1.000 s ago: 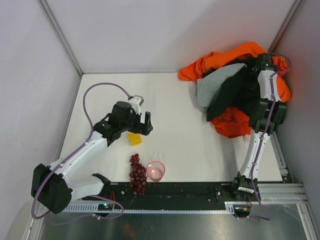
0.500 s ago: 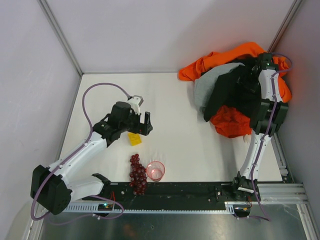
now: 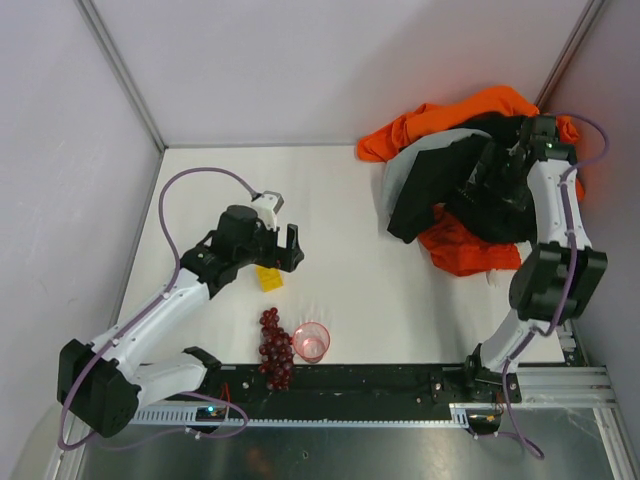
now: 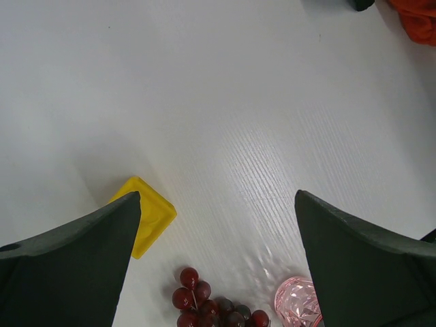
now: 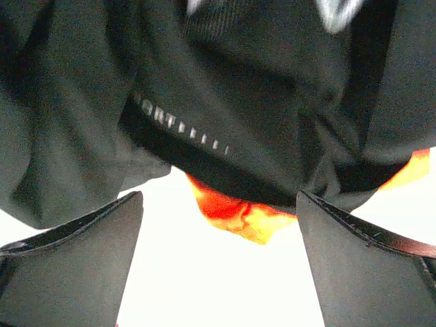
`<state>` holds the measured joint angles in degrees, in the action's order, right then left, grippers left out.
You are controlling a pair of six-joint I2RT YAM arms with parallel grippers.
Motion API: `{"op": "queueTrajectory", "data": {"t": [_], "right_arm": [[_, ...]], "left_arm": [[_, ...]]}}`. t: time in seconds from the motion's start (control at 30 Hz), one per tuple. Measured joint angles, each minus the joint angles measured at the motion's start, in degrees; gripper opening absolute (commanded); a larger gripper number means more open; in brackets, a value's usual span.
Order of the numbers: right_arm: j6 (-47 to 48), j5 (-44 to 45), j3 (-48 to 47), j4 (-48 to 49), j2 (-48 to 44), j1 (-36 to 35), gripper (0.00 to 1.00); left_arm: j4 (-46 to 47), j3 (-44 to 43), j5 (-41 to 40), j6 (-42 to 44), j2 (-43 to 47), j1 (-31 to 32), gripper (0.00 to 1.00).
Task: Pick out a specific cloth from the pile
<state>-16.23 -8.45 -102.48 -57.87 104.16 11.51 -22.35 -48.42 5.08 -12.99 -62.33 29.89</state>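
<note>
- A bunch of dark red, glossy round grapes [image 3: 273,348] lies at the near edge of the table [image 3: 350,240], left of centre. Just to its right stands a faceted cup [image 3: 312,341] of clear pink plastic.
- A little farther in sits a flat, square yellow block [image 3: 268,277]. The left wrist view shows the table's white surface finely ribbed around it.
- The left gripper [image 3: 280,252] hangs over the block, its dark wedge-shaped jaws spread wide and holding nothing. It sits about where it did a second ago.
- The cloth [image 3: 462,252], soft, crumpled orange-red fabric, lies toward the table's right edge at the near side of the pile [image 3: 450,150]. Its far part is tucked under the black garment [image 3: 440,185]. In the right wrist view a lobe of it [image 5: 238,214] pokes out from beneath the black hem.
- The right gripper [image 5: 219,196] is above the black garment with its jaws released and far apart, and nothing is between them.
- The black garment is smooth knit with a row of small pale letters. It now sprawls farther left than a second ago and covers most of the grey garment [image 3: 393,178], which shows only as a sliver.
- The right arm's elbow has swung nearer and rightward.
- At the far right corner the large bright orange garment [image 3: 440,120] bunches in folds against the wall.
</note>
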Motion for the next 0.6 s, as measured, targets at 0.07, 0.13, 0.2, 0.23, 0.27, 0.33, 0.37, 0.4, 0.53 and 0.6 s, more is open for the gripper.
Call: {"op": "queueTrajectory", "data": {"t": [0.07,0.13,0.2,0.23,0.27,0.33,0.37,0.4,0.53,0.6], "right_arm": [[-0.04,-0.2,3.93,0.46,-4.7,-0.52,0.99],[-0.22,-1.05,8.15,1.27,-9.53,-1.09,0.99],[-0.39,-1.77,10.69,1.81,-12.33,-1.68,0.99],[-0.63,-2.25,11.78,2.25,-13.31,-2.08,0.99],[-0.76,-2.69,12.57,2.6,-13.9,-2.56,0.99],[-1.22,-3.23,13.68,3.28,-14.23,-3.67,0.99],[-1.44,-3.48,14.12,3.69,-14.21,-4.48,0.99],[-1.77,-3.69,14.49,3.98,-14.1,-5.53,0.99],[-2.86,-4.57,14.71,5.4,-13.03,-10.32,0.99],[-3.58,-5.01,14.71,6.62,-11.5,-12.81,0.99]], "left_arm": [[0.0,0.0,0.0,0.0,0.09,0.0,1.0],[0.0,0.0,0.0,0.0,0.13,0.0,1.0],[0.0,0.0,0.0,0.0,0.13,0.0,1.0],[0.0,0.0,0.02,0.0,0.13,0.0,1.0],[0.0,0.0,0.02,0.0,0.13,0.0,1.0],[0.0,0.0,0.02,0.0,0.13,0.0,1.0],[0.0,0.0,0.02,0.0,0.13,0.0,1.0],[0.0,0.0,0.02,0.0,0.13,0.0,1.0],[0.0,0.0,0.02,0.0,0.13,0.0,1.0],[0.0,0.0,0.02,0.0,0.13,0.0,1.0]]}}
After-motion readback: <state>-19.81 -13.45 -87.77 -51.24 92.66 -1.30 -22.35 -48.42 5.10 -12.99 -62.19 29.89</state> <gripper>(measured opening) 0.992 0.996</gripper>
